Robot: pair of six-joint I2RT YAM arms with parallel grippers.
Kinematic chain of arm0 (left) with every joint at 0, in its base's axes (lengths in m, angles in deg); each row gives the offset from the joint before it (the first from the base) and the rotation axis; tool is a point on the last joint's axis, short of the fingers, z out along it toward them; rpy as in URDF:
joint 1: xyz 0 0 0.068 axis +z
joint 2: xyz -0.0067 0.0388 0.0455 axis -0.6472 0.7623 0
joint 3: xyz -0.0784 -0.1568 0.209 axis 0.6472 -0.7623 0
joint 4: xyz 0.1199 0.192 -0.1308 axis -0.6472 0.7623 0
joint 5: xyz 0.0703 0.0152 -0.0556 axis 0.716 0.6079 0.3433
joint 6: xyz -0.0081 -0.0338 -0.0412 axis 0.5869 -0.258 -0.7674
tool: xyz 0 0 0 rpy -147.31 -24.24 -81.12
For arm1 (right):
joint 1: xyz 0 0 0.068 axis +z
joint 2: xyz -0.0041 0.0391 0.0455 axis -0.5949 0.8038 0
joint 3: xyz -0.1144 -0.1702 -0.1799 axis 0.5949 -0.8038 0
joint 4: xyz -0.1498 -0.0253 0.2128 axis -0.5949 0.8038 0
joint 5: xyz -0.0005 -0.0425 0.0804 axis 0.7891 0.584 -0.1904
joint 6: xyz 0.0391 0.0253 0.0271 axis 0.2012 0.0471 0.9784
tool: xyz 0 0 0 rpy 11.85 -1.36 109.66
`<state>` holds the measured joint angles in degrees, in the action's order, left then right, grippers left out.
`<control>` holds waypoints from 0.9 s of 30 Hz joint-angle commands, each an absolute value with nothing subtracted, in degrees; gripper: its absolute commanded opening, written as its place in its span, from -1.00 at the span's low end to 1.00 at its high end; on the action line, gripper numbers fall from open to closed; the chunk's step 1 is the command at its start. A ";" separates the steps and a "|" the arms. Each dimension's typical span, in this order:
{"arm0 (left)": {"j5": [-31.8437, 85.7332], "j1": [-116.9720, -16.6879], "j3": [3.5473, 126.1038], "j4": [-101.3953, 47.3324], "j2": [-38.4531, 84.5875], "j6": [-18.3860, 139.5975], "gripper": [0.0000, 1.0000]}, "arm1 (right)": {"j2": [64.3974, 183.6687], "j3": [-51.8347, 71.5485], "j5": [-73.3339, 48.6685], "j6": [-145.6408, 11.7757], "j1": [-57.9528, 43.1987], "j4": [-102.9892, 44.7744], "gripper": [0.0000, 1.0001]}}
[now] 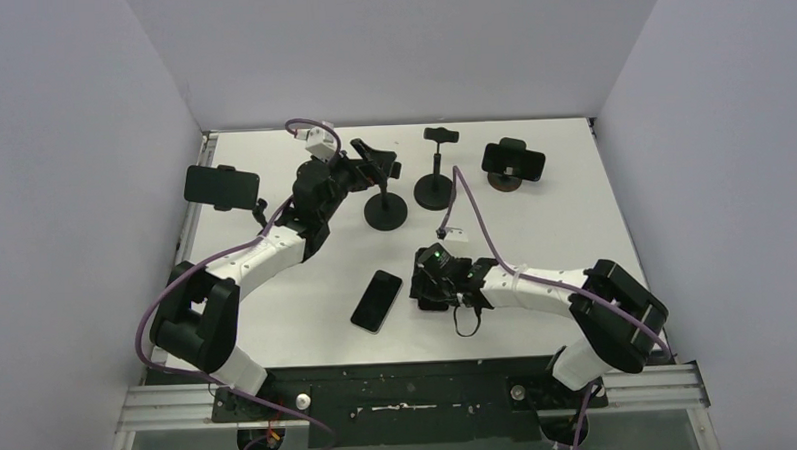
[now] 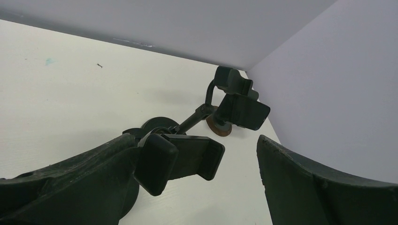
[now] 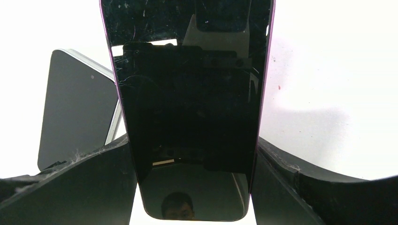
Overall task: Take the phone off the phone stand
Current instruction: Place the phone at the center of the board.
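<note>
Four phone stands stood on the white bench (image 1: 278, 329). Two of them carried phones: one at the far left edge (image 1: 221, 186) and one at the far right (image 1: 512, 163). The other two, a nearer stand (image 1: 386, 213) and a farther stand (image 1: 435, 189), had bare clamps.

The left fingers (image 2: 305, 187) were spread wide and had hold of nothing. In the left wrist view the clamp of the nearer stand (image 2: 180, 159) sat between them, close against one finger and well apart from the other. Behind it rose the clamp of the farther stand (image 2: 232, 82) and the far-right stand with its phone.

The right fingers (image 3: 70, 187) were closed across the width of a purple-edged phone (image 3: 192, 117), one finger against each long edge near its lower end. That phone was off every stand, held screen up, low over the near middle of the bench. Whether it touched the surface could not be told.

Just beside it, to its left, a second phone (image 1: 377, 300) lay flat on the bench, apart from the fingers. Its dark face and pale edge showed at the left of the right wrist view.
</note>
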<state>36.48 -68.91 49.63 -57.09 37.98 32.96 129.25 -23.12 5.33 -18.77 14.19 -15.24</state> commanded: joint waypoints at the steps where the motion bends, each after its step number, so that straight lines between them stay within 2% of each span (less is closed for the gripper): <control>1: 37.40 -68.28 49.08 -57.23 36.03 33.66 0.95 | 132.30 -22.21 4.50 -16.81 14.72 -12.41 -0.13; 11: 37.58 -68.28 48.57 -57.05 36.82 33.60 0.95 | 135.51 -21.78 5.74 -16.71 15.43 -8.03 0.13; 20: 37.58 -68.28 48.62 -56.97 36.87 33.51 0.95 | 138.30 -20.14 6.96 -17.27 16.31 -5.46 0.49; 27: 37.68 -68.28 47.96 -56.68 36.52 33.50 0.95 | 141.50 -19.94 7.57 -19.24 16.52 -5.70 0.62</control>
<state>36.73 -68.76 49.17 -57.29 37.98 32.96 135.27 -16.76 9.88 -19.42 16.55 -8.95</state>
